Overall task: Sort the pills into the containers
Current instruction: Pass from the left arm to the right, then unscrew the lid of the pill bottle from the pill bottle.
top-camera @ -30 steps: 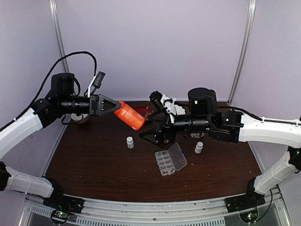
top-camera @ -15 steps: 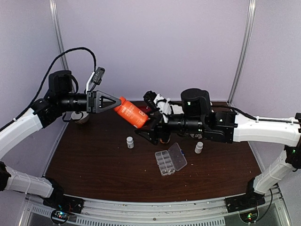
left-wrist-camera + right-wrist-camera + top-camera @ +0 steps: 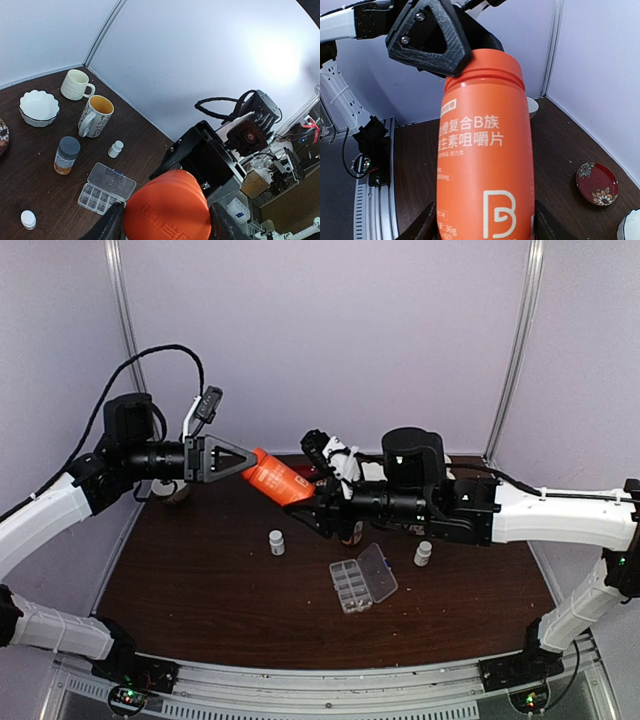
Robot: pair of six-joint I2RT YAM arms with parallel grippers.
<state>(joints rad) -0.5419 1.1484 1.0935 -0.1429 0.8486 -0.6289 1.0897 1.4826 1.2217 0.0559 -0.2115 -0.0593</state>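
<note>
- Holds the orange bottle [image 3: 278, 482] in the air above the far part of the table [image 3: 190, 590], tilted, stretched between the two arms.
- Grips it at the cap [image 3: 485, 67] end with the left gripper [image 3: 246, 462], jaws closed on the cap from both sides.
- Takes the lower body of the same bottle in the right gripper [image 3: 312, 506]. In the right wrist view, shows the fingers [image 3: 426, 224] on either side of the label, lying against the plastic, so reads as a closed grip.
- Shows no pills in the open anywhere. Most likely inside the closed bottle, but impossible to confirm through the orange wall.
- Leaves the organizer box [image 3: 350, 592] flat on the table below the right arm, lid [image 3: 378, 572] swung open to the side, compartments facing up. Too small to tell whether filled or not.
- Near the box, one on each side of it, two small white bottles [image 3: 277, 541], upright and untouched.
- Step in hand, as a judgement: opening the bottle, one gripper on the cap and the other on the body. Sorting itself not yet begun.
- Next, probably: twist cap against body. Calls for a firm hold at both ends and for both wrists in line with the bottle, then a straight pull of the cap with the mouth kept up.
- After that, calls for bringing the mouth over the box and pouring very little at a time.
</note>
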